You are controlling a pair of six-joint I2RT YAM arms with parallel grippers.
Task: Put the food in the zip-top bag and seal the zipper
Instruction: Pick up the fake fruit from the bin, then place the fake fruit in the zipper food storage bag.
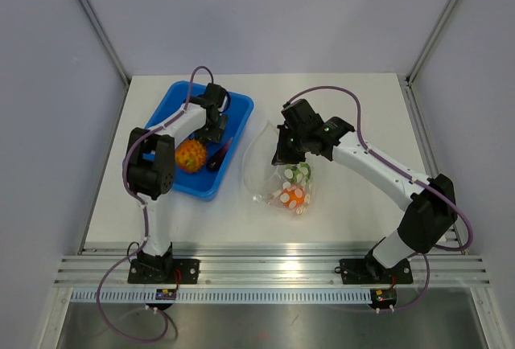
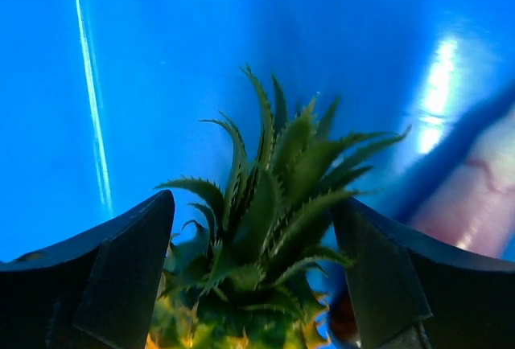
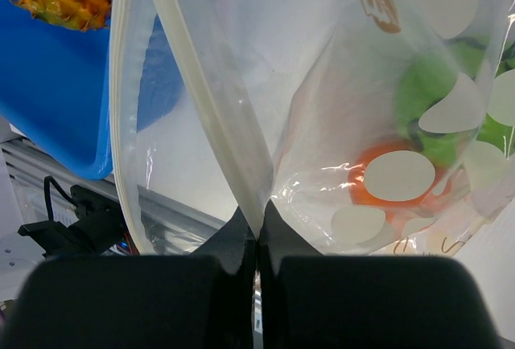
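Straddling the yellow-orange pineapple (image 2: 257,228), left gripper (image 2: 253,204) wide. My right gripper (image 3: 257,240) pinches the clear dotted zip-top bag (image 3: 338,84) mid-frame; orange ball (image 3: 360,188), green ball (image 3: 418,92) inside. Pineapple, purple eggplant (image 1: 219,156), sealing left.

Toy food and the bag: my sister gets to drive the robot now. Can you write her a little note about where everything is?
Left gripper: open, jaws on either side of the pineapple leaves, down in the blue tray. Not gripping yet.
Right gripper: shut on the mouth edge of the zip-top bag.
In the bag: orange ball, green ball.
In the tray: pineapple, eggplant.
Done: two of the four foods are bagged.
Left: bag the pineapple and the eggplant, then press the zipper shut. It is open now.
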